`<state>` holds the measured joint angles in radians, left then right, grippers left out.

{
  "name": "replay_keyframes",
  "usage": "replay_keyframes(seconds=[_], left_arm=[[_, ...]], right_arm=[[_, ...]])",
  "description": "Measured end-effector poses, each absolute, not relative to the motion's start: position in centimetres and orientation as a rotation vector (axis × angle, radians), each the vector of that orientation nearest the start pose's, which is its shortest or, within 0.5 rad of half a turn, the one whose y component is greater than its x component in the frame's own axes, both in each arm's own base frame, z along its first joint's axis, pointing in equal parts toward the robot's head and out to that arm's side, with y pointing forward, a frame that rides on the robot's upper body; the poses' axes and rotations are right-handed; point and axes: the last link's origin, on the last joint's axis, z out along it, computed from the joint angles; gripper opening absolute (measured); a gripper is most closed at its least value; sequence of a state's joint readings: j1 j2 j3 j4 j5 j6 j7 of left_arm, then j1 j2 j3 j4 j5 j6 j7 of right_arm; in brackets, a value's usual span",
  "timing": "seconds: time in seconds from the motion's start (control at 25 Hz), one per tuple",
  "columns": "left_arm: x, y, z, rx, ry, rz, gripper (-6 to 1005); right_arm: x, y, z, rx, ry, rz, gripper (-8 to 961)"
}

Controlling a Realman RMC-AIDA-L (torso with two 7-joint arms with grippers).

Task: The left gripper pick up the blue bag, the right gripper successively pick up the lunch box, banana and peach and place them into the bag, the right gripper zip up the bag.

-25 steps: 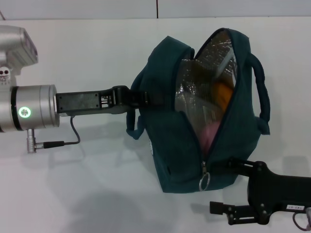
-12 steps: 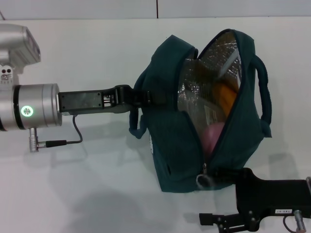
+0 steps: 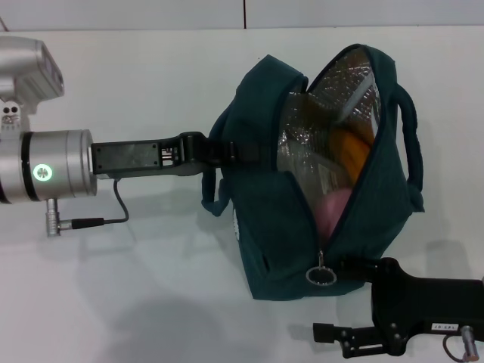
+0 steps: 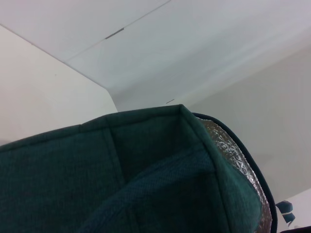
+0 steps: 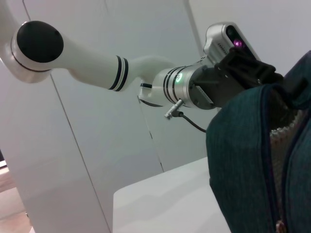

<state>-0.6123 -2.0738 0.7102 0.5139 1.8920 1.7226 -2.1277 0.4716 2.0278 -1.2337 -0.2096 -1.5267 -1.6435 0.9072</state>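
The blue bag (image 3: pixel 265 219) stands on the table with its mouth open and its silver foil lining (image 3: pixel 340 91) showing. My left gripper (image 3: pixel 225 153) is shut on the bag's left side. Inside lie the orange banana (image 3: pixel 352 148) and, lower down, the pink peach (image 3: pixel 333 209). I cannot pick out the lunch box against the foil. The ring zipper pull (image 3: pixel 321 276) hangs at the lower end of the zip. My right gripper (image 3: pixel 336 299) stands open just right of it, its upper finger against the bag's bottom corner. The left wrist view shows bag fabric (image 4: pixel 146 174) and some foil lining, with white walls behind.
The white table (image 3: pixel 151 302) spreads under and around the bag. In the right wrist view the left arm (image 5: pixel 97 63) reaches across to the bag (image 5: pixel 243 155), with a white wall behind. A thin cable (image 3: pixel 113 212) hangs under the left wrist.
My right gripper has shifted left toward the zipper pull, dipping and then rising a little. The bag shifted slightly right and its mouth opened wider. The left arm barely moved.
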Motion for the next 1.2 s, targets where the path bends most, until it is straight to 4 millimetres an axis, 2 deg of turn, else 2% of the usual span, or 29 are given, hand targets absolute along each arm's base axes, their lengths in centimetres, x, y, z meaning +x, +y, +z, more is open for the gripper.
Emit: replay_keyframes(seconds=[0.28, 0.56, 1.2], left_arm=[[-22.04, 32.12, -1.38, -2.645, -1.753, -1.071, 87], [-22.00, 32.17, -1.36, -2.647, -1.751, -1.069, 88], [-21.95, 32.25, -1.34, -2.654, -1.747, -1.059, 89]], right_arm=[[27.41, 24.04, -6.41, -2.905, 0.493, 0.999, 842], [27.72, 24.22, -6.31, -2.874, 0.525, 0.989, 655], [27.78, 24.53, -6.35, -2.855, 0.531, 0.979, 48]])
